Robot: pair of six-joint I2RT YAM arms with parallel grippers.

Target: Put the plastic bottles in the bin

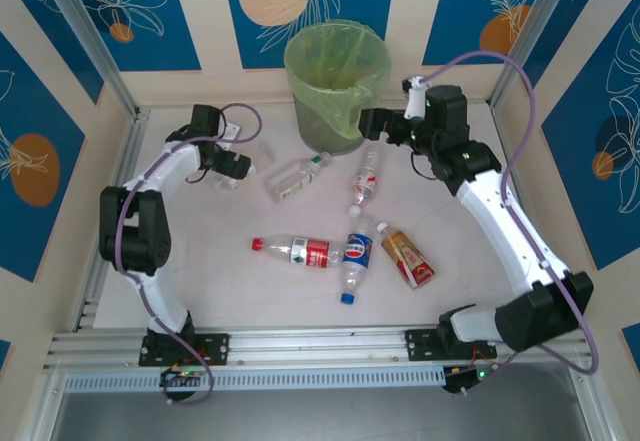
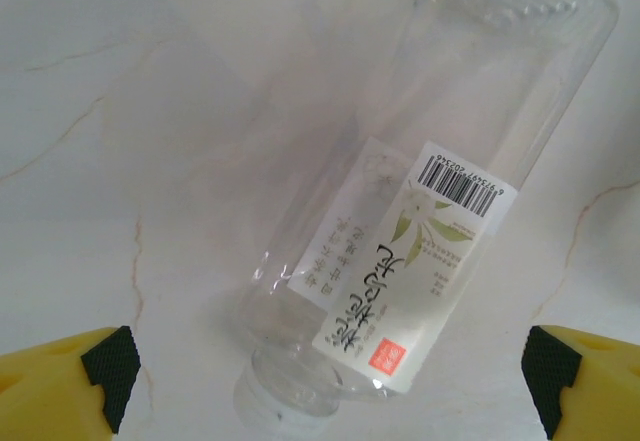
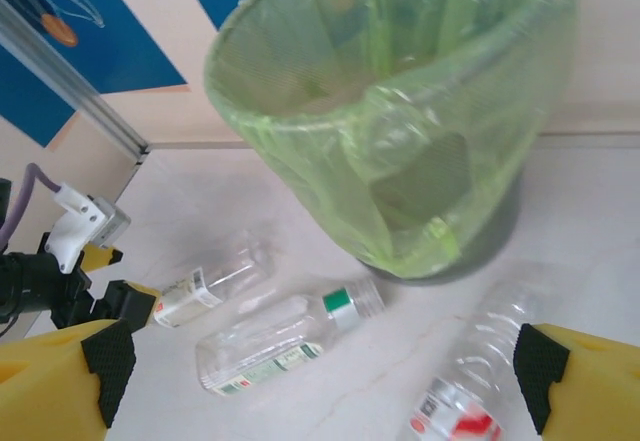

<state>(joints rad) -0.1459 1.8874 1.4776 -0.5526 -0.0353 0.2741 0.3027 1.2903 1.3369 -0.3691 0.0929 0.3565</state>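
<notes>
Left claw: jaws wide apart, over clear white-label bottle lying on tabletop, nothing gripped. Mid-tabletop, lying loose: green-cap bottle, red-cap bottle, blue-label bottle, orange-label bottle. Bin upright at far edge. Right claw: wide open, empty, just beside bin.

Both arms stretch forward, elbows bowed outward, the left gripper and right gripper each spread wide.
</notes>
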